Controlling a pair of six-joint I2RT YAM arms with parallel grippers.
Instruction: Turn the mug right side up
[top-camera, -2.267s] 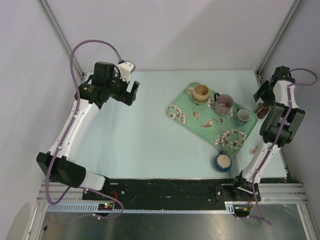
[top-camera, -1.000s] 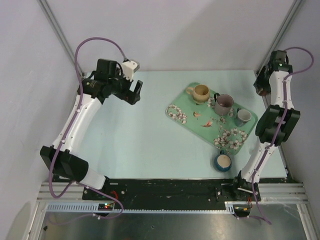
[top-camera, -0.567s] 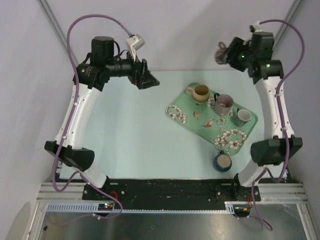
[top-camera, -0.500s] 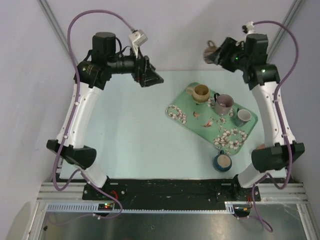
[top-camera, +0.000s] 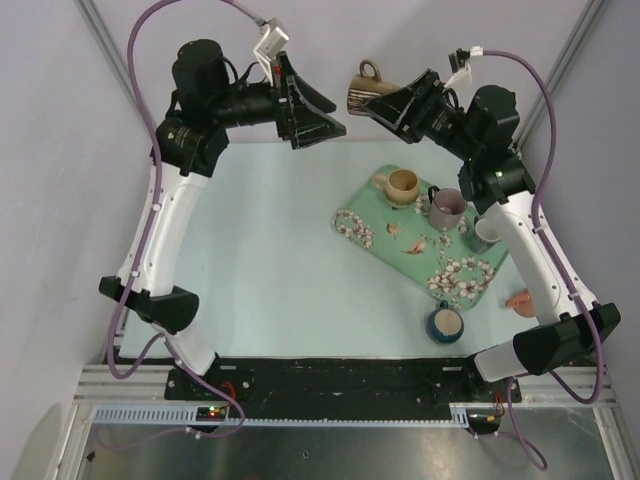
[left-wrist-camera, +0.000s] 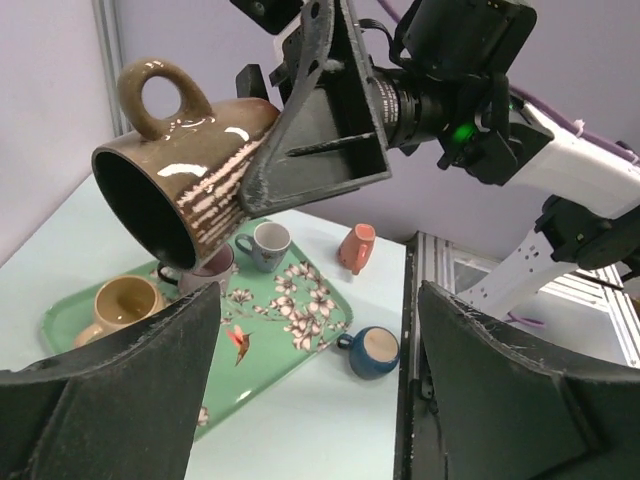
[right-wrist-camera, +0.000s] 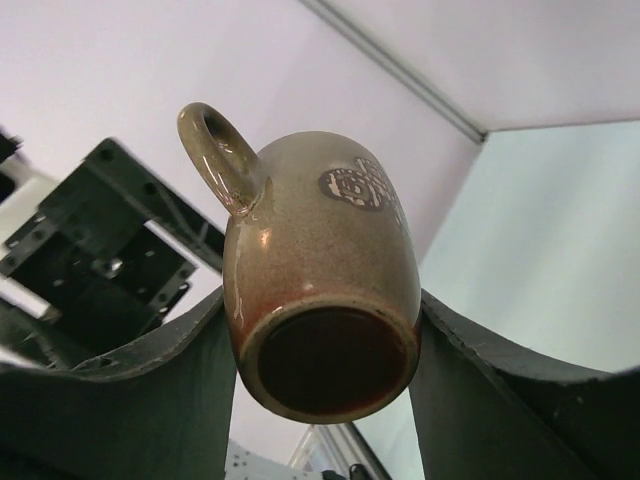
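The mug (top-camera: 360, 92) is glazed tan-brown with a white pattern and a ring handle. It hangs in the air above the back of the table, lying on its side with the handle up. My right gripper (top-camera: 374, 103) is shut on its base end, one finger on each side (right-wrist-camera: 325, 335). The dark mouth of the mug (left-wrist-camera: 190, 170) points toward my left gripper (top-camera: 336, 118). The left gripper stands open just left of the mug, with nothing between its fingers (left-wrist-camera: 320, 300).
A green flowered tray (top-camera: 415, 262) lies right of centre, holding an upright tan mug (top-camera: 403, 185), a mauve mug (top-camera: 446, 207) and a small grey-blue mug (top-camera: 487, 233). A dark blue mug (top-camera: 446, 323) stands on the table before the tray. A salmon-coloured object (top-camera: 520, 299) lies at the right edge.
Both arms have risen and swung toward each other. The right gripper carried the mug from the right edge to above the back of the table. The left jaws have narrowed a little.
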